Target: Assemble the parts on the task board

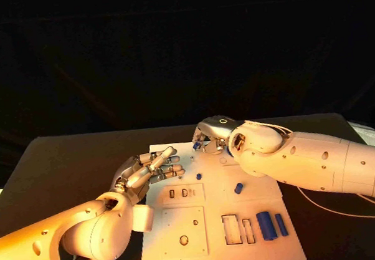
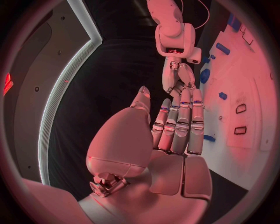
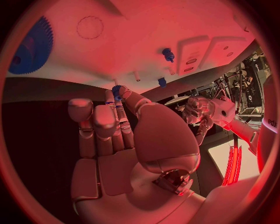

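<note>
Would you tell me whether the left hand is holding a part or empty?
Empty: the left hand has its fingers straight, side by side, with nothing between them, beside the task board.

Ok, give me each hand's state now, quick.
Left hand: open, fingers stretched out together, holding nothing.
Right hand: pinching a small blue part at its fingertips, at the far edge of the task board.

One white task board [image 1: 219,239]; two hands, left hand [image 1: 148,170] and right hand [image 1: 210,135]; several small blue parts [image 1: 266,225], exact number unclear.
</note>
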You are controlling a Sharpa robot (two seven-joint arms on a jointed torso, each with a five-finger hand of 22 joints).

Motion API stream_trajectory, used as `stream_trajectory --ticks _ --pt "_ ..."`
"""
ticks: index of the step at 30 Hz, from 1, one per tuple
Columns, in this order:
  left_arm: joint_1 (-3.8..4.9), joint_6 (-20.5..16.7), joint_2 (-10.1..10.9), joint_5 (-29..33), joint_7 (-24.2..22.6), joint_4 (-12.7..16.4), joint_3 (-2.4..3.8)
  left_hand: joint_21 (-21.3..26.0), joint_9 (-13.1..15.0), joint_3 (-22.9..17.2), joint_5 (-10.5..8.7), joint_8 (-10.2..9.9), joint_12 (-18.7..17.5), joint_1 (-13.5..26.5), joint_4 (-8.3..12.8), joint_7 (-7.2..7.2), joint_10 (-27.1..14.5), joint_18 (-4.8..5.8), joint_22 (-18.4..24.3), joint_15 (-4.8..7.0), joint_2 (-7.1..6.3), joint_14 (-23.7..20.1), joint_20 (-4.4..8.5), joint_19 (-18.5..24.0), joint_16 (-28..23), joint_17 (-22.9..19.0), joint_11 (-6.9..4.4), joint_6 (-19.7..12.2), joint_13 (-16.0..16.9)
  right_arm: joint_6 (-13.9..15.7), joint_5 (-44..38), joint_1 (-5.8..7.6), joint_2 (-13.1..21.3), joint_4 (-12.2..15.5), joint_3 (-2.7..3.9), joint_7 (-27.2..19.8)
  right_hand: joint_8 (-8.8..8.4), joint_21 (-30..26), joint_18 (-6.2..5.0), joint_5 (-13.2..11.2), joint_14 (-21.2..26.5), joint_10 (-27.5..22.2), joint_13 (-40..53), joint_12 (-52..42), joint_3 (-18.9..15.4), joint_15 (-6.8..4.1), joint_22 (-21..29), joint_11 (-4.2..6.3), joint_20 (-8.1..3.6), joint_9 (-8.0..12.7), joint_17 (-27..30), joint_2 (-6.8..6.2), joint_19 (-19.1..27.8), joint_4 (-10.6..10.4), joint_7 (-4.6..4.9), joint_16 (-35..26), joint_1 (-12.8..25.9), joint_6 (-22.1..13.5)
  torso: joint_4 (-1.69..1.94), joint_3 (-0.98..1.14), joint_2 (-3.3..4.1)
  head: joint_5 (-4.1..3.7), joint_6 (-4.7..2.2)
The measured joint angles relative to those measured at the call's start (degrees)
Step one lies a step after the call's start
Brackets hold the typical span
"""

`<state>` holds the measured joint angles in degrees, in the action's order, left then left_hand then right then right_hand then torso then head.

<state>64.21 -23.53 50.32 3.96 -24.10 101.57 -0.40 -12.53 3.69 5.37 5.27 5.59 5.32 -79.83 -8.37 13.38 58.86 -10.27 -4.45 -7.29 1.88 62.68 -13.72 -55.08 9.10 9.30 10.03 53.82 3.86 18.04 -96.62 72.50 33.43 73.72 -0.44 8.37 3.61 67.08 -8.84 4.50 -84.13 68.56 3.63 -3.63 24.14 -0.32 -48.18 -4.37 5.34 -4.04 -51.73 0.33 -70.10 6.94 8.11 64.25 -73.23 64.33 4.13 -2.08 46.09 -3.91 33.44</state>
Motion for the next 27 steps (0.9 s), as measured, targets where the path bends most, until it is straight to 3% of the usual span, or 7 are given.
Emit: stream_trajectory --ticks 21,24,27 --pt "0.05 0.2 -0.1 0.0 0.2 0.1 0.00 0.0 0.0 0.2 0.00 0.0 0.0 0.0 0.2 0.00 0.0 0.00 0.0 0.00 0.00 0.0 0.00 0.0 0.0 0.1 0.00 0.0 0.0 -2.7 -0.3 -0.01 -2.8 -3.2 -0.04 0.8 -0.30 0.4 0.00 -0.2 0.0 -0.2 0.0 0.0 0.3 0.00 -0.1 -0.22 0.00 0.1 -0.3 -0.91 0.0 -0.6 -0.02 0.5 0.5 -0.2 0.07 -0.09 0.16 0.15 0.27" --pt "0.06 0.2 0.0 0.0 0.3 0.1 0.00 0.0 0.0 0.2 0.00 0.0 0.0 0.0 0.2 0.00 0.0 0.00 0.0 0.00 0.00 0.0 0.00 0.0 0.0 0.1 0.00 0.0 0.0 -3.0 -0.4 -0.01 -2.9 -3.3 -0.04 0.9 0.29 0.5 0.00 -0.3 0.1 -2.1 -0.1 0.0 0.1 0.13 0.3 -0.98 0.46 0.1 0.5 -2.42 0.5 -1.4 0.86 0.3 1.0 -1.8 0.05 -0.09 0.19 0.16 0.32" --pt "0.06 0.2 0.0 0.0 0.3 0.1 0.00 0.0 0.0 0.2 0.00 0.0 0.0 0.0 0.2 0.00 0.0 0.00 0.0 0.00 0.00 0.0 0.00 0.0 0.0 0.1 0.00 0.0 0.0 -3.1 -0.5 -0.08 -2.9 -3.5 -0.14 1.1 0.09 -3.1 -0.01 -0.3 1.5 -8.1 -0.2 0.0 -0.6 1.75 6.1 -2.34 1.44 0.4 6.4 -4.23 4.0 -2.0 2.54 -4.1 0.9 -7.2 0.04 -0.09 0.22 0.18 0.30"
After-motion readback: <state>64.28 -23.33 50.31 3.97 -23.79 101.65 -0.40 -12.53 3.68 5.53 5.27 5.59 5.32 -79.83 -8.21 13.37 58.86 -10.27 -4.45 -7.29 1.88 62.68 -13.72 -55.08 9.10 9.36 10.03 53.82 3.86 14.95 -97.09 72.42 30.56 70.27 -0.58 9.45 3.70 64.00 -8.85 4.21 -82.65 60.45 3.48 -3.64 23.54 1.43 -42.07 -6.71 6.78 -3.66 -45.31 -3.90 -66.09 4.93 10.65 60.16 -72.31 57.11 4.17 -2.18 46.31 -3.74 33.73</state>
